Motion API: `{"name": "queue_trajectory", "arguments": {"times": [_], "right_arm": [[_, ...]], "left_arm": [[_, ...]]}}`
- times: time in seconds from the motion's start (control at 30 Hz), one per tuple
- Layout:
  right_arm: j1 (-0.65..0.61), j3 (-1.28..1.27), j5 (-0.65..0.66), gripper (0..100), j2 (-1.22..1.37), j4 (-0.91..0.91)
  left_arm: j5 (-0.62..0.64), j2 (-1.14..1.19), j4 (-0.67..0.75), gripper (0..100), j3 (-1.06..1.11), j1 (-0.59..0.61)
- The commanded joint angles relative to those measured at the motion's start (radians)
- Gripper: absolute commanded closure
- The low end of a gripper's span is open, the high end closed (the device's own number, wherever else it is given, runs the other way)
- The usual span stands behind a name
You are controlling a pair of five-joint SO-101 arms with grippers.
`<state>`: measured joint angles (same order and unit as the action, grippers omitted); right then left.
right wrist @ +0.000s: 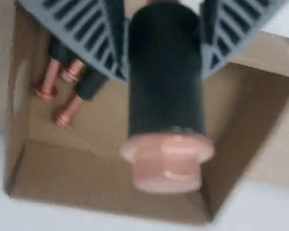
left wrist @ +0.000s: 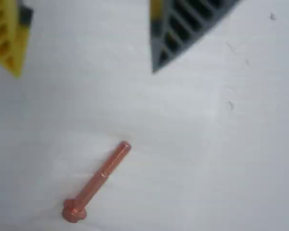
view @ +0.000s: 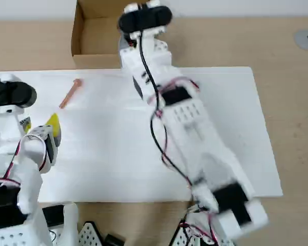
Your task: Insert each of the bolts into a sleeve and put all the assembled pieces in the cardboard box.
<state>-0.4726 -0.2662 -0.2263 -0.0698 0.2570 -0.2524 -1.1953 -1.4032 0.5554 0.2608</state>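
A copper bolt (view: pixel 70 94) lies loose on the white board (view: pixel 113 169), a short way ahead of my left gripper (view: pixel 47 130). In the left wrist view the same bolt (left wrist: pixel 97 181) lies beyond the yellow finger (left wrist: pixel 7 36) and the grey finger (left wrist: pixel 183 29), which stand wide apart with nothing between them. My right gripper (right wrist: pixel 159 43) hangs over the cardboard box (view: pixel 92 38), shut on a black sleeve (right wrist: pixel 164 72) with a copper bolt head (right wrist: pixel 166 161) at its end. Assembled pieces (right wrist: pixel 62 82) lie inside the box (right wrist: pixel 106 192).
The right arm (view: pixel 190 133) stretches diagonally across the board toward the box. The wooden table (view: pixel 287 102) surrounds the board, with a grey round fitting (view: pixel 307 38) at the far right.
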Motion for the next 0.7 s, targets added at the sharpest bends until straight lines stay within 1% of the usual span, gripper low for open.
{"name": "queue_trajectory", "arguments": {"times": [0.0, 0.23, 0.4, 0.6, 0.67], "right_arm": [[0.053, 0.286, -0.012, 98.9, 0.208, -0.034], [0.120, 0.786, -0.008, 98.9, 0.687, -0.029], [0.136, 1.135, -0.008, 98.9, 0.995, -0.017], [0.133, 1.495, -0.005, 98.9, 1.285, 0.094], [0.134, 1.589, 0.020, 98.8, 1.360, 0.133]], "left_arm": [[-0.006, 0.004, 0.069, 81, 0.023, 0.012], [-0.008, 0.004, 0.118, 81, 0.094, 0.012], [-0.008, 0.004, 0.124, 81, 0.130, 0.005], [-0.008, 0.004, 0.121, 81, 0.130, 0.005], [-0.008, 0.004, 0.121, 81, 0.130, 0.006]]}}
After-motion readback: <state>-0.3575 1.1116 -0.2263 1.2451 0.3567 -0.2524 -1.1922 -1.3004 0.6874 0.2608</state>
